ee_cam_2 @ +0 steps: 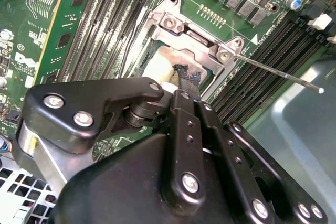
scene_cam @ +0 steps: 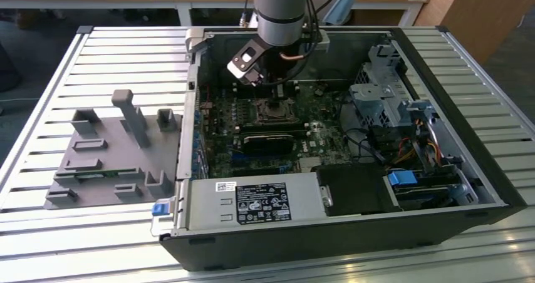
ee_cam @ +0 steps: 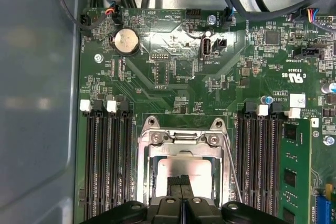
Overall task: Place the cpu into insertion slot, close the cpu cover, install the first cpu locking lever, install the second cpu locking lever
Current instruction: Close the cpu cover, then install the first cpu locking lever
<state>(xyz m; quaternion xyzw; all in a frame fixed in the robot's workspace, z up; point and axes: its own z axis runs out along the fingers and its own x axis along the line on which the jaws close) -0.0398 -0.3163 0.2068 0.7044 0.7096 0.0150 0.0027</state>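
The tool, fingers together, has its tips on the cpu, which lies in the insertion slot under the lowered cpu cover. One locking lever stands free. The power supply carries a printed label.

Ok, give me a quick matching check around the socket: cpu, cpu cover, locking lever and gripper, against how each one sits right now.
Things:
1. cpu
2. cpu cover
3. locking lever
4. gripper

States:
A. thin metal rod slanting away from the cover's corner
B. shut, tips over the cpu
C. silvery frame lying around the cpu
D. pale square seen through the frame's window

Pairs: 1-D, 2-C, 3-A, 4-B.
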